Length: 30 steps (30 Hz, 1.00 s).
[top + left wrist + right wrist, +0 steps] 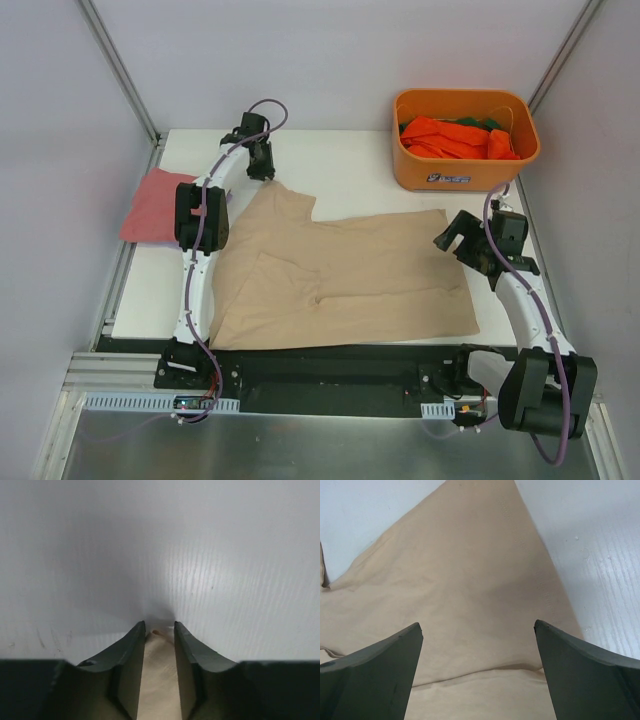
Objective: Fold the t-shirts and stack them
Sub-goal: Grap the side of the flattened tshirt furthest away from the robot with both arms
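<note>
A beige t-shirt (350,270) lies spread, partly folded, across the middle of the white table (350,165). My left gripper (262,172) is at its far left corner. In the left wrist view the left gripper (160,625) is closed narrowly on beige fabric (160,675) that fills the gap up to the tips. My right gripper (447,238) hovers open over the shirt's far right corner, and the right wrist view shows the right gripper (478,625) wide apart above the cloth (470,570). A pinkish-red folded shirt (150,205) lies at the left, partly under my left arm.
An orange plastic bin (465,178) stands at the back right, holding orange shirts (450,138) and a bit of a green one (492,124). Grey walls enclose the table on three sides. A metal rail runs along the near edge.
</note>
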### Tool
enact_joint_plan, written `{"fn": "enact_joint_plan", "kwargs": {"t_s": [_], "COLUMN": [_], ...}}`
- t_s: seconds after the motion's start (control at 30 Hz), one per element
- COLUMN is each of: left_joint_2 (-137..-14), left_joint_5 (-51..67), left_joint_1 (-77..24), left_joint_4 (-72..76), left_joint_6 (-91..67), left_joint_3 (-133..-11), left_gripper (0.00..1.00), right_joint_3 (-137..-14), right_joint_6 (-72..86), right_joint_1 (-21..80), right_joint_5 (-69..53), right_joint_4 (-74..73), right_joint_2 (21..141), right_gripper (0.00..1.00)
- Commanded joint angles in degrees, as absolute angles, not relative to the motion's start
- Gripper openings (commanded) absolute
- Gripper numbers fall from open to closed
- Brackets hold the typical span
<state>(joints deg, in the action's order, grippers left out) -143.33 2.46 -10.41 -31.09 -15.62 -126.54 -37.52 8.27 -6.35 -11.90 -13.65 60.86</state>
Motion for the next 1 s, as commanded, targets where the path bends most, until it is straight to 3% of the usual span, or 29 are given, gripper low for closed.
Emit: {"fn": "enact_joint_plan", "kwargs": {"t_s": [0.0, 0.07, 0.53, 0.97], "left_joint_2": [-141.85, -142.03, -130.18, -117.34], "left_joint_5": [0.88, 2.71, 1.40, 5.88], "left_joint_1": [-11.25, -11.25, -11.25, -11.25], "left_joint_4": [-35.42, -35.51, -33.23, -23.65], "left_joint_6": [-12.83, -12.39, -12.57, -16.52], "left_joint_3": [-124.19, -124.19, -116.47, -96.96], "left_gripper": [0.16, 0.00, 0.00, 0.00], "right_joint_3": [-40.51, -41.74, -61.25, -65.38], "right_joint_6": [9.32, 9.49, 11.77, 14.85], "right_joint_1": [-6.68, -6.59, -4.22, -3.52], "right_joint_5": [-10.64, -10.28, -2.73, 2.20], "right_joint_4": [-10.99, -9.41, -9.58, -2.11], "right_joint_2": [62.48, 64.41, 87.27, 98.60], "right_gripper": [0.96, 0.96, 0.97, 0.99]}}
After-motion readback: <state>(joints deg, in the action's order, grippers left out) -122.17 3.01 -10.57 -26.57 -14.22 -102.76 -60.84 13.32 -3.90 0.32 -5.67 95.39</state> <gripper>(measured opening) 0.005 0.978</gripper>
